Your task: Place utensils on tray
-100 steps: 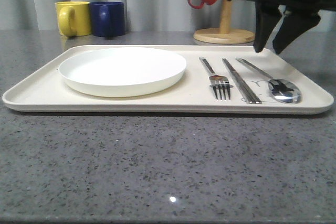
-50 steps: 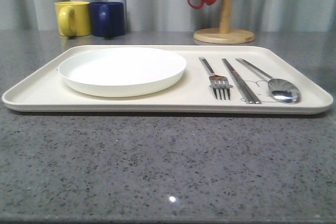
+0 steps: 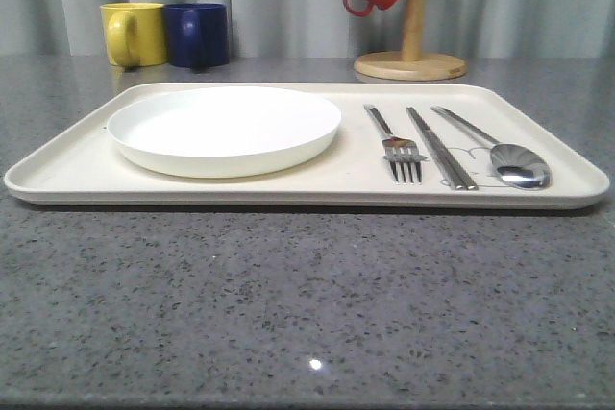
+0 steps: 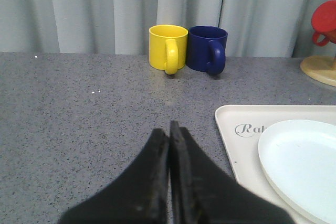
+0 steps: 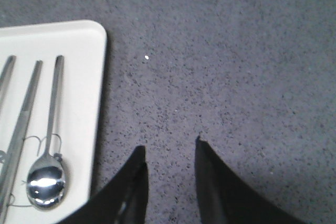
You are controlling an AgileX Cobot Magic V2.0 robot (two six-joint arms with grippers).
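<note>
Grey stone counter is carrying the tray (image 3: 77,175) with fork (image 3: 399,146), chopsticks (image 3: 440,148) and spoon (image 3: 500,153) lying side by side, so the spread right gripper (image 5: 169,153) and pressed-together left gripper (image 4: 169,132) should be retreating clear without nudging them.

Left gripper (image 4: 169,129): matte black, tapered, faintly scuffed fingers. Right gripper (image 5: 169,150): matte black, pointed, smooth-edged fingers.
</note>
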